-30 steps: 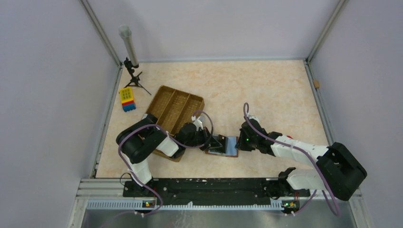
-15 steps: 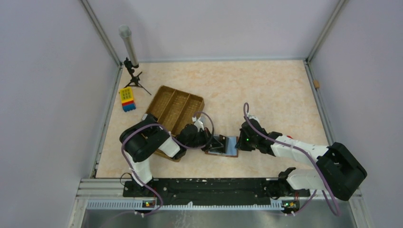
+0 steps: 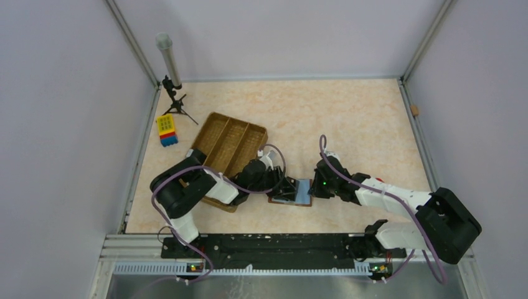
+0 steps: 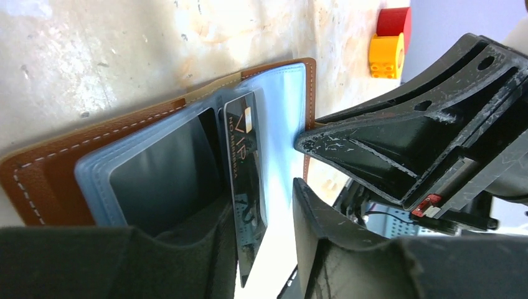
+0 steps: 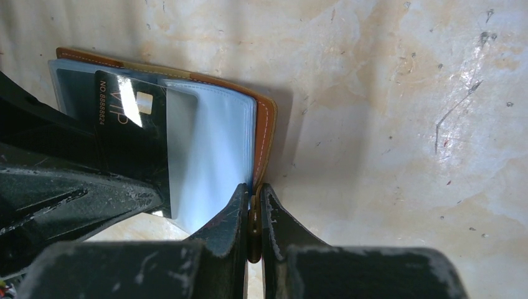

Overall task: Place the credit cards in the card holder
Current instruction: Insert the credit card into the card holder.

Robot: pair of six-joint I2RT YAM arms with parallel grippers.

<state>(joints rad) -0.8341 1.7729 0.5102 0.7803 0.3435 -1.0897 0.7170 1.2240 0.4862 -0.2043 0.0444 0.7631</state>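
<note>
The brown card holder (image 3: 303, 192) lies open on the table between the two grippers, its clear bluish sleeves fanned up. My right gripper (image 3: 313, 187) is shut on the holder's brown cover edge (image 5: 264, 124), pinched between its fingertips (image 5: 252, 190). A dark glossy credit card marked VIP (image 4: 246, 162) stands partly inside a sleeve; it also shows in the right wrist view (image 5: 124, 118). My left gripper (image 3: 283, 185) is at the holder's left side. Its jaws (image 4: 264, 205) stand apart: the card rests against one finger, with a gap to the other. Another dark card is visible inside the clear sleeve next to the VIP card.
A large brown compartmented tray (image 3: 227, 146) sits just behind the left arm. A yellow-and-blue block (image 3: 166, 129) and a small tripod with a tube (image 3: 173, 93) stand at the back left. Red and yellow blocks (image 4: 389, 37) lie beyond the holder.
My left gripper has opened slightly, and the left arm's elbow has moved. The right arm and the holder have stayed still.
</note>
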